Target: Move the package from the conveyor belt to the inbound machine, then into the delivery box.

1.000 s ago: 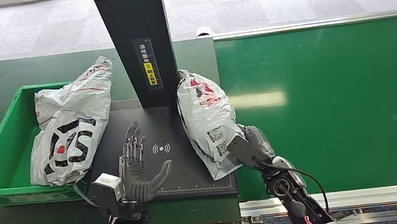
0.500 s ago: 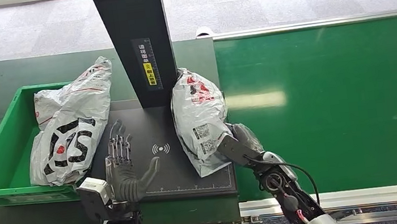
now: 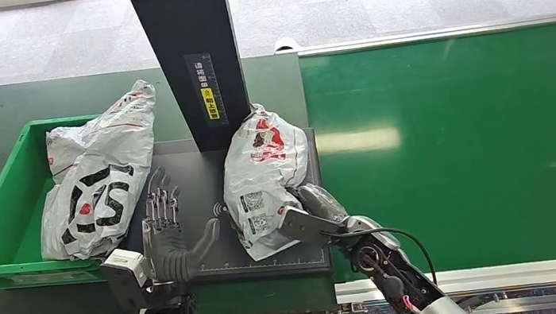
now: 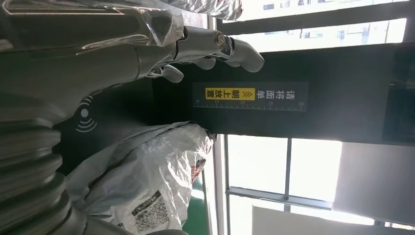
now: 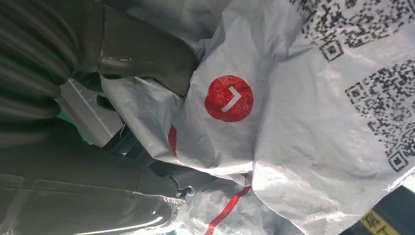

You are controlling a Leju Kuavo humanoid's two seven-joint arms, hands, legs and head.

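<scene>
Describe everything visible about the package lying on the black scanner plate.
The package is a soft, crinkled grey-white plastic mailer with red markings on its far end and printed square-code labels nearer the robot. It lies slanted across the right part of the black scanner plate, its far end against the upright black column. The right hand grips its near end.

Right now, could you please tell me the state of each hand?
Left hand: open, fingers spread above the scanner plate, holding nothing.
Right hand: gripping the grey package at its near end.
</scene>
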